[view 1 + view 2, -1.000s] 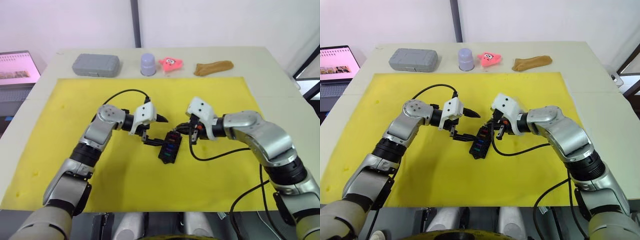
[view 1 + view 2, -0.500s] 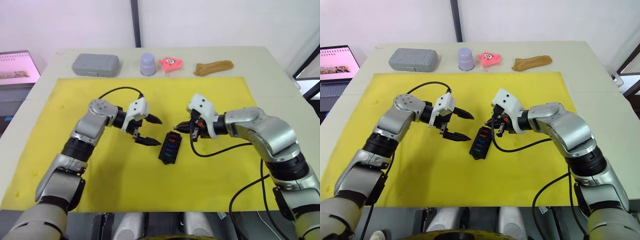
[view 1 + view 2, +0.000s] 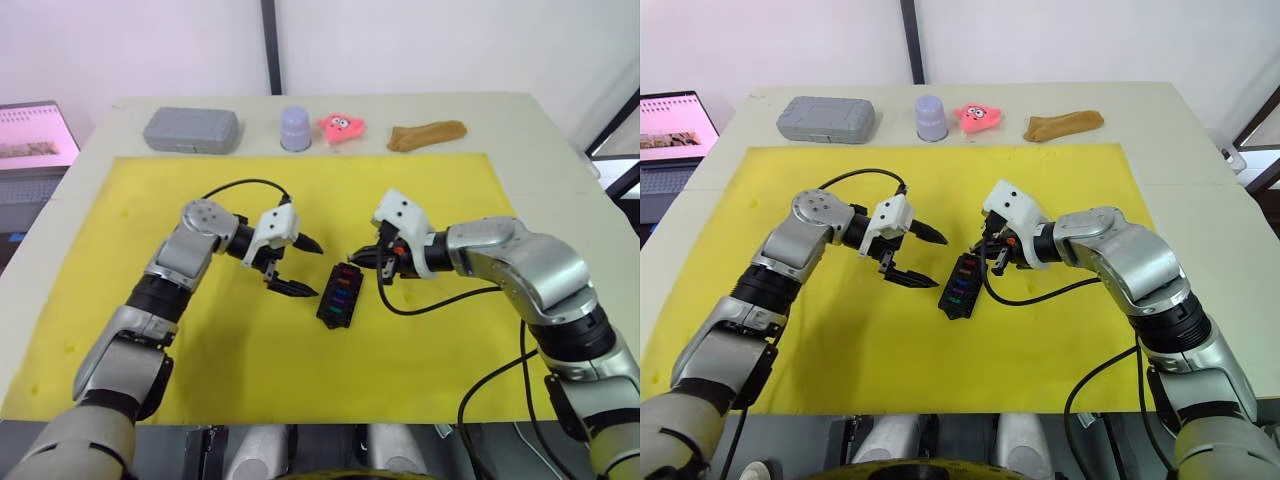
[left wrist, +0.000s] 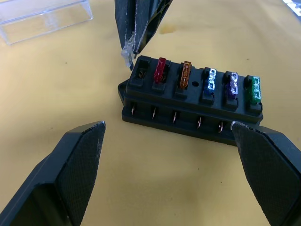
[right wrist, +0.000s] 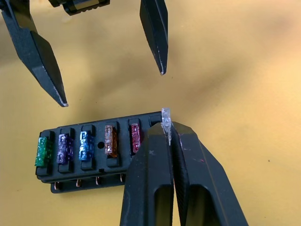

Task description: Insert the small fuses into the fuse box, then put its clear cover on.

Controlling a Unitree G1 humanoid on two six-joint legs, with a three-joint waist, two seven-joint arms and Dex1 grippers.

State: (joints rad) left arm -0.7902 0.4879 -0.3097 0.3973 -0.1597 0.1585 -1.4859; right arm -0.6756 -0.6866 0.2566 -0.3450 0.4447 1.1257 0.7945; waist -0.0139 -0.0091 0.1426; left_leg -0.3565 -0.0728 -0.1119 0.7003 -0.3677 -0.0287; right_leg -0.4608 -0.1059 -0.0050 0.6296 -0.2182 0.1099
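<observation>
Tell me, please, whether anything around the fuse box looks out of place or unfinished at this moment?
Nothing looks damaged. The fuse box sits flat on the yellow mat with five fuses seated; its end slot is empty. The right gripper pinches a pale fuse just beside that slot. The clear cover lies apart.

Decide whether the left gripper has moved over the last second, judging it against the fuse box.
Yes. The left gripper has drawn back toward the robot's left, away from the fuse box, which it earlier reached; yellow mat now shows between them.
</observation>
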